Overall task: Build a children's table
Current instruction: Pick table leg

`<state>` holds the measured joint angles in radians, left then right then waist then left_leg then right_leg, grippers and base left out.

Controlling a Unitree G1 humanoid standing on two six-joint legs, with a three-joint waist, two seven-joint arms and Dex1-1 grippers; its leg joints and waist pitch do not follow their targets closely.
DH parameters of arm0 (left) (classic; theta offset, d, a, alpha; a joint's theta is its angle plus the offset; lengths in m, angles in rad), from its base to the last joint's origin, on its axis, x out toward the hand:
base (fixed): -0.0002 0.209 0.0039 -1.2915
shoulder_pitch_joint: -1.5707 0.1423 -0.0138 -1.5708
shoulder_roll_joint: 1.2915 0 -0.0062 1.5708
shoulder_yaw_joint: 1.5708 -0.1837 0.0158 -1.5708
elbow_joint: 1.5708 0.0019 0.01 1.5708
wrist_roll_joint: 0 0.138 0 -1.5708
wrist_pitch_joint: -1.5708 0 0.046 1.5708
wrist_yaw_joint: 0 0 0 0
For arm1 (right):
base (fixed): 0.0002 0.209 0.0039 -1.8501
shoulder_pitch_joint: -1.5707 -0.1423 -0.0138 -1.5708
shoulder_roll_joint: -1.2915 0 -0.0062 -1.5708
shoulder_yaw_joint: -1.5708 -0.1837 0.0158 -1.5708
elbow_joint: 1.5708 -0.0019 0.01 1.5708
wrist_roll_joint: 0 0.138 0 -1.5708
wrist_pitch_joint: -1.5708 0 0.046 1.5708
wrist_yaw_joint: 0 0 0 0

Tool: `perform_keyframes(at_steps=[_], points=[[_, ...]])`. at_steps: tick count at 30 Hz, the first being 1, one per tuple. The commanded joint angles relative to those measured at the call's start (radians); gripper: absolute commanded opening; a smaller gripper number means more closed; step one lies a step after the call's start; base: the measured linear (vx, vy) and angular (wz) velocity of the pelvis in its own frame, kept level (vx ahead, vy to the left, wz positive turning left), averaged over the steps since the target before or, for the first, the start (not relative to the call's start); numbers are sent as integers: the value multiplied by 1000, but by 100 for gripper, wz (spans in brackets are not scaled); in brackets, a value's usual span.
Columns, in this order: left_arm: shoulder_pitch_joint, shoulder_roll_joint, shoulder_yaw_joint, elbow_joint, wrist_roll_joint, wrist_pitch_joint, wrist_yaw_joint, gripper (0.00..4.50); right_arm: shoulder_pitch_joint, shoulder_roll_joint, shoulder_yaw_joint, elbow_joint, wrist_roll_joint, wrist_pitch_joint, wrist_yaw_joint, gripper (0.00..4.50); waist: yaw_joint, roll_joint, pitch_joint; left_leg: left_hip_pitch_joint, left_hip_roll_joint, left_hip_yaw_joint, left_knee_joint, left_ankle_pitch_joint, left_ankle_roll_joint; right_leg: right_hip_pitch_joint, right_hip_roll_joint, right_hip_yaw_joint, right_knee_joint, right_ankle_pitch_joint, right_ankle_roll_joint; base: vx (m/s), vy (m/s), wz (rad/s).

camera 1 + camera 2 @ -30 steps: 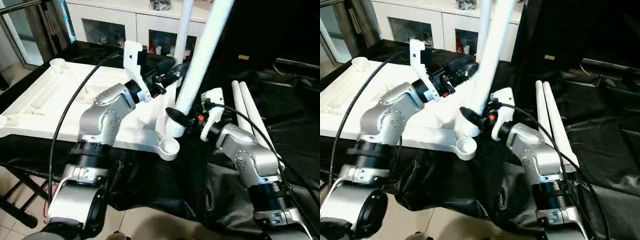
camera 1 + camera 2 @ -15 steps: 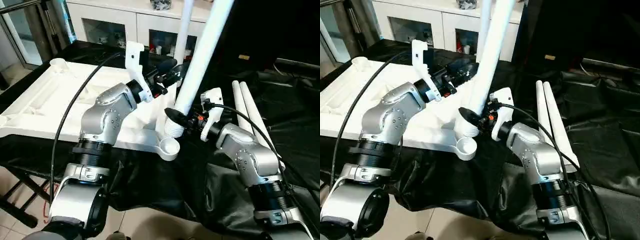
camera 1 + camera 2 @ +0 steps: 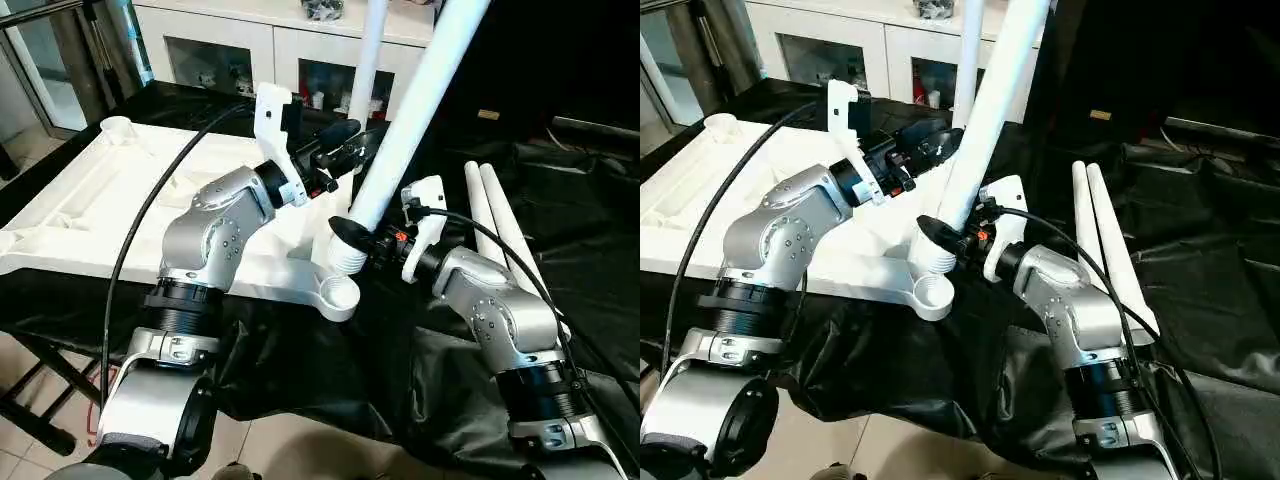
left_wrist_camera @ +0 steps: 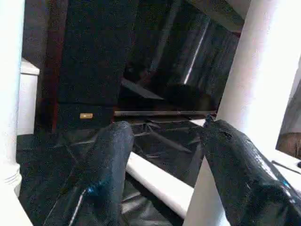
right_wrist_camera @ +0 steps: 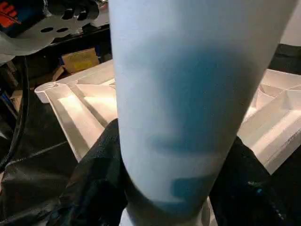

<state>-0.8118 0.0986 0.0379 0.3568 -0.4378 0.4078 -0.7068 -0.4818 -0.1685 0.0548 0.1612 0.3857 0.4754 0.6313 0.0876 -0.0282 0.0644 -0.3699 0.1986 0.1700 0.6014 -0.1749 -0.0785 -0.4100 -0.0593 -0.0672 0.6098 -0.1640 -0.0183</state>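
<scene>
The white tabletop (image 3: 90,210) lies upside down, ribs showing, on a black-covered surface. One leg (image 3: 368,60) stands upright in its far right corner. My right gripper (image 3: 360,236) is shut on a second leg (image 3: 410,100) just above its ribbed end (image 3: 348,262), which hangs tilted over the near right corner socket (image 3: 338,293). In the right wrist view this leg (image 5: 188,94) sits between the black fingers (image 5: 94,188). My left gripper (image 3: 348,140) is open beside the held leg, higher up. Its fingers (image 4: 113,155) have nothing between them, and the leg (image 4: 263,84) passes just outside one finger.
Two more legs (image 3: 500,235) lie side by side on the black cloth (image 3: 590,250) to the right of my right arm. A white glass-fronted cabinet (image 3: 270,50) stands behind the table. Bare floor (image 3: 300,440) shows below the table's near edge.
The held leg has tipped so its top leans further right. My left gripper has moved a little sideways toward that leg. The right gripper's hold is unchanged.
</scene>
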Motion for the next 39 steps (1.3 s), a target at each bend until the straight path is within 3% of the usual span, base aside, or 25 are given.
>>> perform_keyframes(at_steps=[1,7,9,13,14,15,16,17,20,23,24,28,32,39], points=[[-10,2,-11,-1,10,-19,-6,280,-22,-2,-6,1,-14,-11,-16,188,-1,4,-74,9,23,-5,-70,-198,2,58,-73,45,-83,-310,-138,0,0,0],[-23,54,20,40,40,-76,-4,280,-28,-5,-31,28,-40,-28,-70,188,-4,4,-73,10,22,-6,-73,-206,-9,56,-71,45,-84,-326,-124,0,0,0],[-15,108,16,49,54,-103,-62,280,-34,-13,-40,57,-64,-38,-104,188,-7,3,-74,10,21,-5,-72,-202,-14,56,-71,46,-82,-320,-125,0,0,0],[52,217,-94,24,114,-125,-238,280,-45,-16,-68,100,-74,-49,-150,188,-10,10,-74,14,25,-5,-76,-196,-27,52,-71,49,-75,-284,-138,0,0,0],[80,258,-151,32,157,-155,-300,280,-47,-13,-81,109,-72,-50,-169,188,-9,12,-74,15,26,-5,-77,-193,-25,51,-72,50,-75,-271,-141,0,0,0],[82,261,-156,33,160,-157,-304,280,-47,-13,-81,109,-72,-50,-170,188,-12,-4,-74,15,27,-2,-77,-192,-22,52,-71,51,-74,-269,-142,0,0,0],[95,280,-184,40,179,-175,-338,280,-46,-13,-82,111,-78,-56,-177,188,-7,4,-76,17,27,-2,-77,-185,-22,51,-73,52,-70,-261,-146,0,0,0],[116,318,-239,59,218,-203,-402,280,-41,-14,-77,119,-92,-97,-173,188,-6,6,-76,16,28,-3,-78,-178,-23,50,-73,52,-69,-249,-147,0,0,0],[129,353,-289,90,258,-236,-462,280,-35,-13,-72,122,-102,-120,-171,188,-6,6,-75,15,27,0,-78,-181,-28,51,-75,53,-67,-237,-150,0,0,0],[129,368,-315,125,296,-279,-479,263,-33,-7,-76,122,-96,-117,-174,188,-7,6,-73,16,26,-1,-80,-201,-30,52,-75,54,-70,-266,-149,0,0,0],[122,384,-349,191,353,-346,-492,253,-24,-3,-69,118,-111,-148,-180,188,-7,8,-72,17,26,-2,-80,-208,-33,51,-76,54,-72,-280,-145,0,0,0],[103,401,-391,282,416,-435,-508,242,-11,-2,-51,113,-141,-187,-187,188,-8,8,-72,18,25,-3,-81,-223,-37,48,-77,55,-78,-317,-123,0,0,0],[78,408,-417,344,445,-471,-528,204,-1,-7,-41,104,-145,-175,-177,188,-6,8,-74,20,29,-3,-80,-220,-36,48,-79,56,-71,-276,-151,0,0,0],[35,395,-423,470,484,-566,-554,151,26,-18,-28,61,-119,-155,-110,188,-4,7,-74,16,27,-2,-79,-212,-25,53,-80,55,-71,-257,-163,0,0,0]])
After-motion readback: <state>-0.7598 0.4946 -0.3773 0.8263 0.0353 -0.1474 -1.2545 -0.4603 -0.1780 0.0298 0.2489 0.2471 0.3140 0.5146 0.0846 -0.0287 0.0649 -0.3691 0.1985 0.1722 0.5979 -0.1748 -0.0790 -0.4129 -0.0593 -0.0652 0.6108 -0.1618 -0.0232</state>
